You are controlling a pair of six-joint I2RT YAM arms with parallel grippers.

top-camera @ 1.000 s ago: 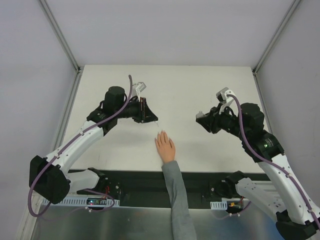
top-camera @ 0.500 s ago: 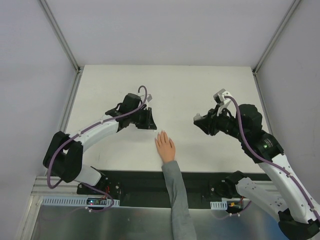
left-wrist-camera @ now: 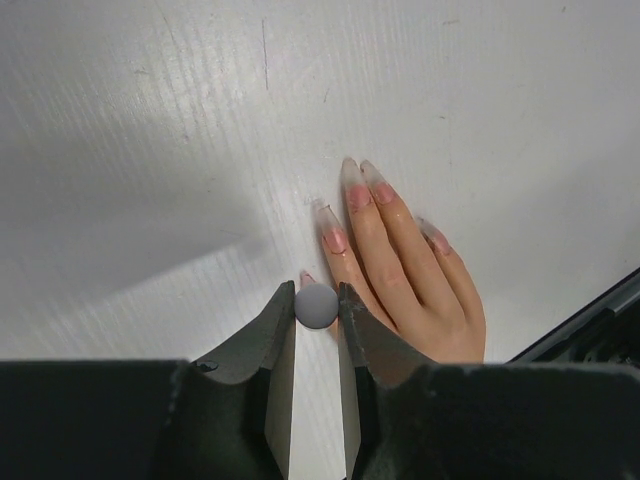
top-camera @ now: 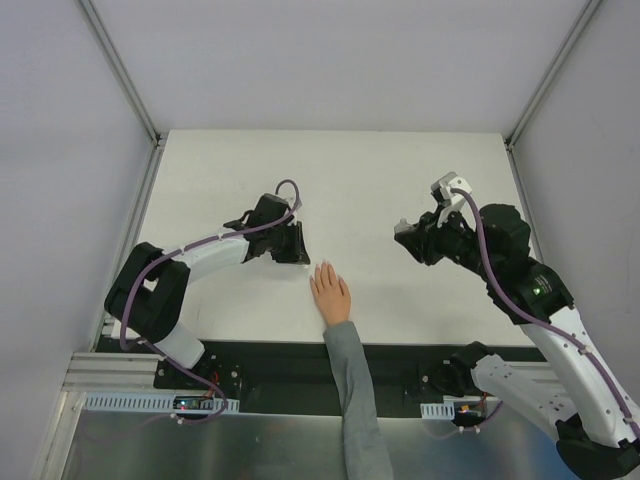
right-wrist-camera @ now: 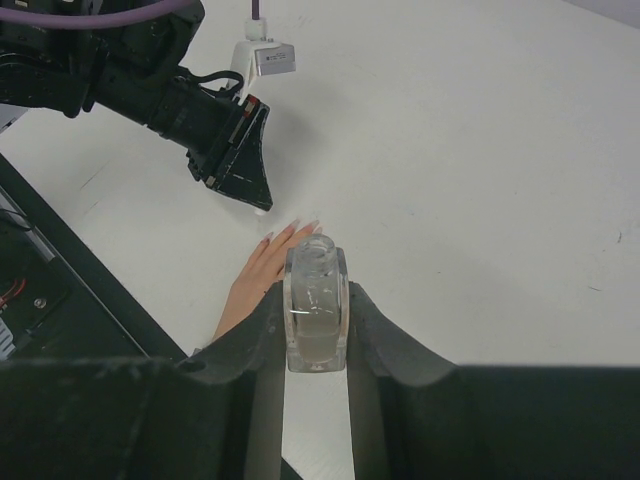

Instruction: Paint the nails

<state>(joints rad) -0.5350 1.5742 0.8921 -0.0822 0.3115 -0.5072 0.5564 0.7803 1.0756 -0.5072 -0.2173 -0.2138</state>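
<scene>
The hand (top-camera: 330, 292) lies flat on the white bench (top-camera: 400, 170), near the edge at 6 o'clock. Its long nails (left-wrist-camera: 352, 178) point to about 11 o'clock in the left wrist view.

The left fingers (left-wrist-camera: 282, 315) are squeezed on a small grey knob (left-wrist-camera: 317, 305). I think it is the top of the nail brush. The brush tip is under the knob, so I cannot see it. The knob sits just beside the hand, right by a small pink nail at the hand's 8 o'clock side.

The right fingers (right-wrist-camera: 362, 320) are squeezed on a clear bottle (right-wrist-camera: 316, 310) with no lid. It is held up at about 2 o'clock from the hand, well apart from it.

The step now looks like getting the brush onto a nail. To do it well, go down slowly and touch the nail only lightly. Pull the brush along the nail from the skin end to the tip. Do not push hard, because the hand is soft and the brush could smear paint on the skin. Hold the bottle straight up so nothing spills.
</scene>
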